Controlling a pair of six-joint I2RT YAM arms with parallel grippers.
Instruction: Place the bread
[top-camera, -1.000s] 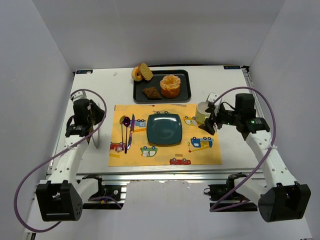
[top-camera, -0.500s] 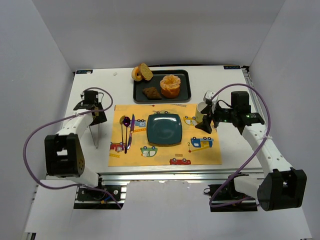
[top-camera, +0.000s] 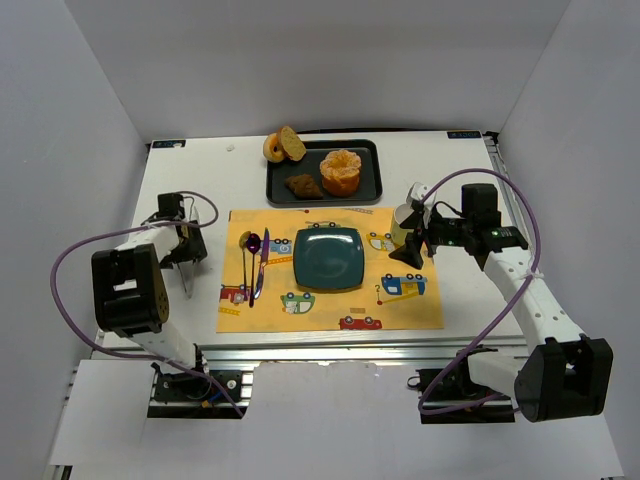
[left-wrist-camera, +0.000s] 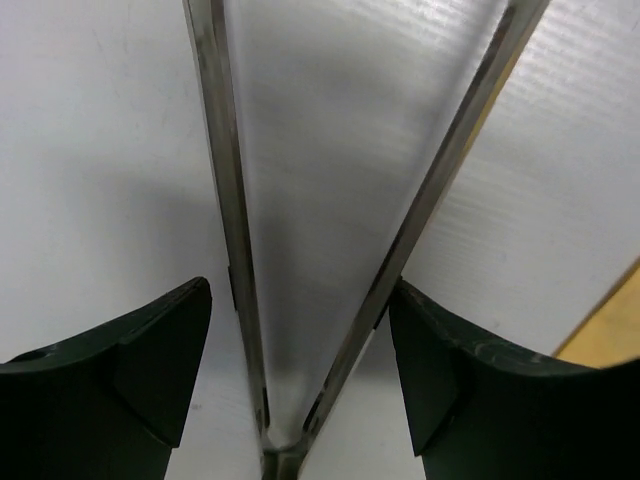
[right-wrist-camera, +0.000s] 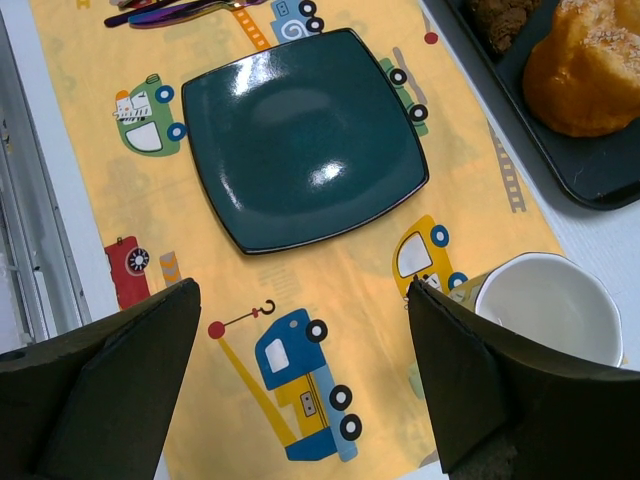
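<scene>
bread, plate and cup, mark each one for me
bread (top-camera: 341, 172): top view, on its lumpy pale top
plate (top-camera: 327, 258): top view, on its bare middle
cup (right-wrist-camera: 545, 305): right wrist view, on its white inside

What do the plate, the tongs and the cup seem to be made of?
Plate: it looks like glazed ceramic, dark teal and glossy, with sharp light spots.
Tongs: probably brushed steel, grey with a dull sheen.
Cup: white and smooth, likely ceramic or plastic; the look does not settle which.
</scene>
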